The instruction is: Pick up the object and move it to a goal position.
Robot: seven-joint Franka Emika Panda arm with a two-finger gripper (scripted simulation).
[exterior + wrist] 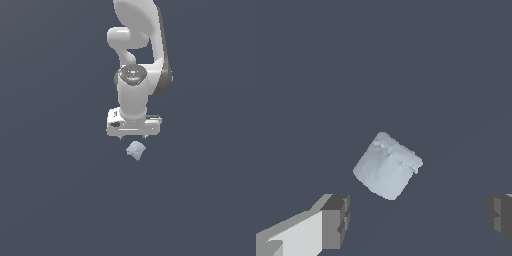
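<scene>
The object (136, 150) is a small pale blue-grey angular block lying on the dark floor, tilted relative to the gripper. It also shows in the wrist view (387, 166), with lighter facets along one edge. My white gripper (133, 137) hangs just above and slightly behind the block. Its jaws are open and empty. In the wrist view the gripper (418, 220) has its two grey fingertips (336, 221) wide apart, and the block lies beyond them, not between them.
The white arm (137, 60) rises above the gripper to the frame's upper edge. The floor (55, 190) is a uniform dark grey-blue surface with no other objects in view.
</scene>
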